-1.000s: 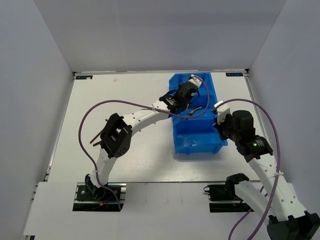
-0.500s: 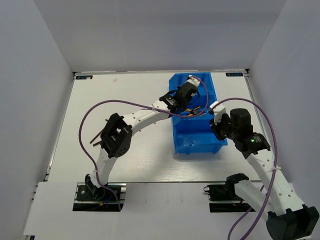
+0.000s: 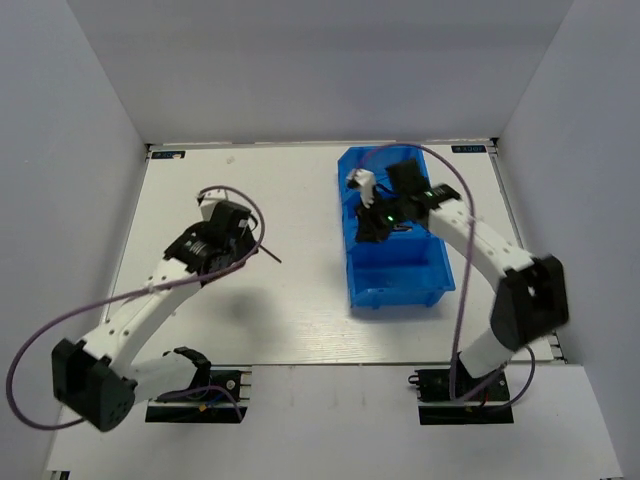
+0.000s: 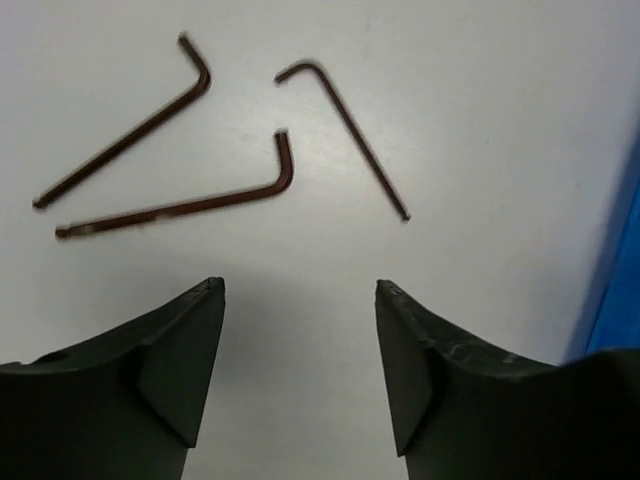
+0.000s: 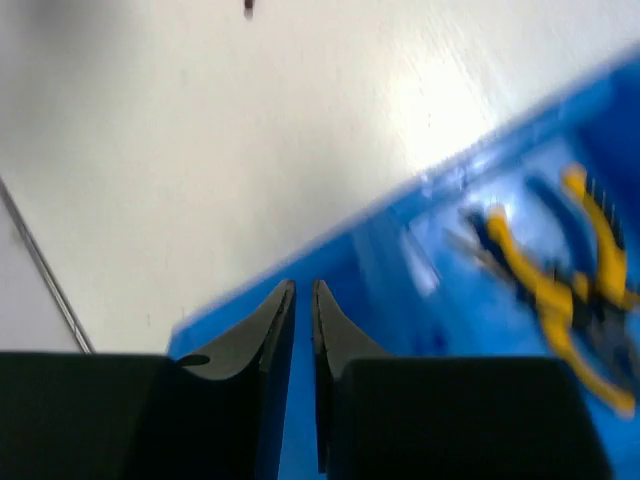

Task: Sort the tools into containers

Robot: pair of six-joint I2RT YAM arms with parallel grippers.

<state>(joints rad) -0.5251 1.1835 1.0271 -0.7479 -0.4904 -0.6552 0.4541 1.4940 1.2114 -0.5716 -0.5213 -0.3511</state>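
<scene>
Three dark brownish L-shaped hex keys lie on the white table in the left wrist view: one [image 4: 125, 135] at the upper left, one [image 4: 190, 200] below it, one [image 4: 350, 135] to their right. My left gripper [image 4: 298, 290] hangs open just short of them, with nothing between its fingers. From above, the left gripper [image 3: 238, 240] is over the table's left half, with one hex key [image 3: 268, 252] showing beside it. My right gripper [image 5: 304, 285] hovers over the wall of the blue bin [image 5: 470, 340], its jaws parted by a narrow slit and empty. Yellow-handled pliers [image 5: 560, 280] lie blurred inside the bin.
The blue bin [image 3: 398, 280] stands right of centre, its edge [image 4: 615, 270] showing at the right of the left wrist view. Purple cables loop off both arms. White walls close in the table on three sides. A thin dark rod [image 5: 40, 270] lies on the table left of the bin.
The left arm has left the bin and now hangs over the left half of the table, its jaws opened wide. The right arm has swung in over the bin, jaws parting slightly.
</scene>
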